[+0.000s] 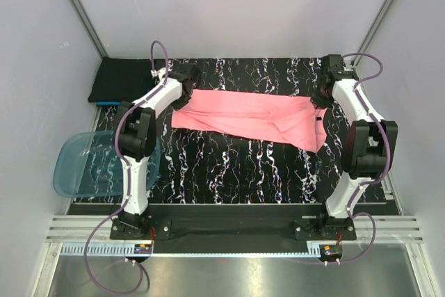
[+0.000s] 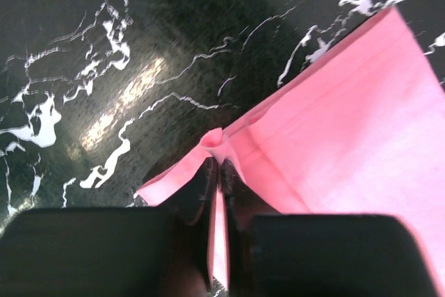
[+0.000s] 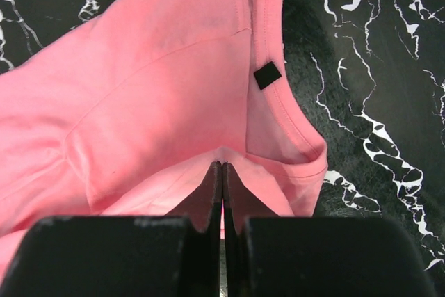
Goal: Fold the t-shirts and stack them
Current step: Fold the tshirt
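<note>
A salmon-pink t-shirt (image 1: 250,119) lies stretched left to right across the black marbled table (image 1: 229,168), folded lengthwise. My left gripper (image 1: 182,88) is shut on its left end; the left wrist view shows cloth pinched between the fingers (image 2: 220,165). My right gripper (image 1: 321,99) is shut on its right end near the neck; the right wrist view shows the pinch (image 3: 222,166) and the small dark neck label (image 3: 268,76). A folded black t-shirt (image 1: 122,80) lies at the back left, with a teal-blue edge (image 1: 108,103) showing under it.
A translucent blue plastic tub (image 1: 83,165) sits at the table's left edge beside the left arm. White walls enclose the table on the left, back and right. A metal rail runs along the near edge.
</note>
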